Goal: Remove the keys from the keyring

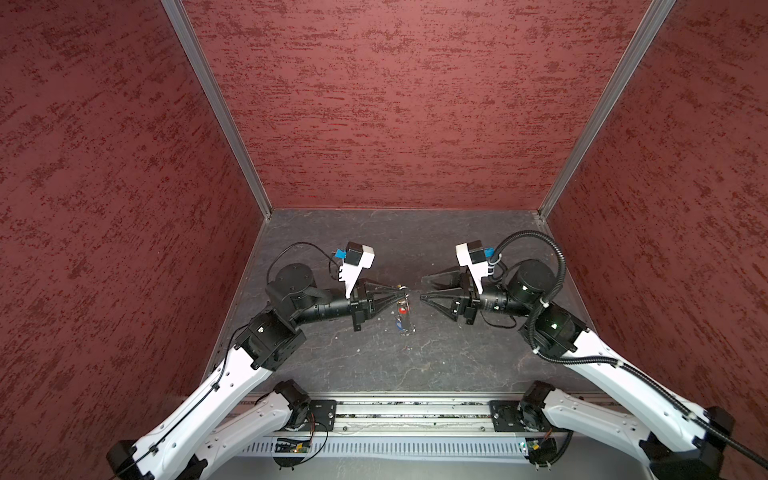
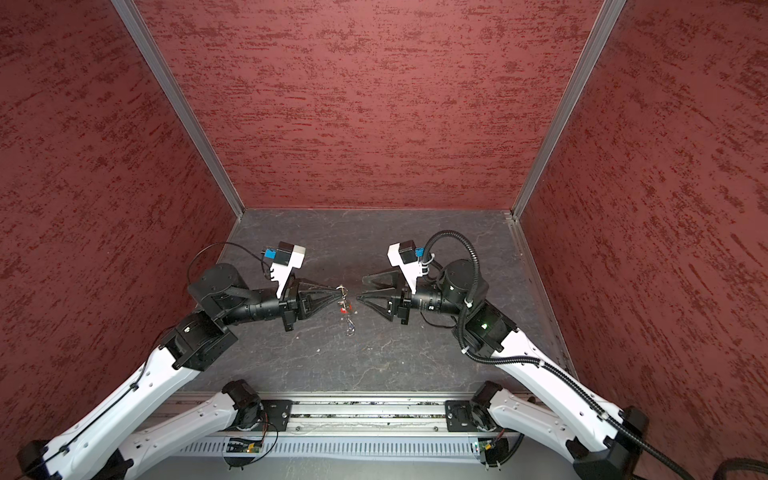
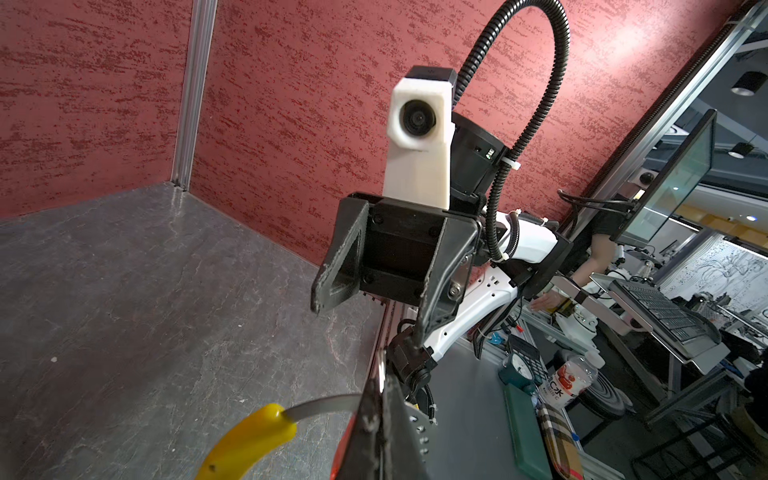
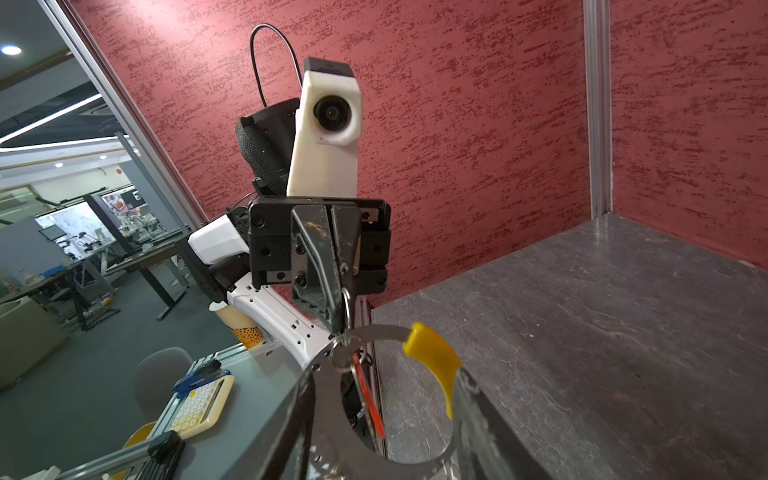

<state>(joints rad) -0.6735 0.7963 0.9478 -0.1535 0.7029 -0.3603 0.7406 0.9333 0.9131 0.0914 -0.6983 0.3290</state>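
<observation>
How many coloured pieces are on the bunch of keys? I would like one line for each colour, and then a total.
Red tag: 1
Blue tag: 1
Yellow section: 1
Total: 3
</observation>
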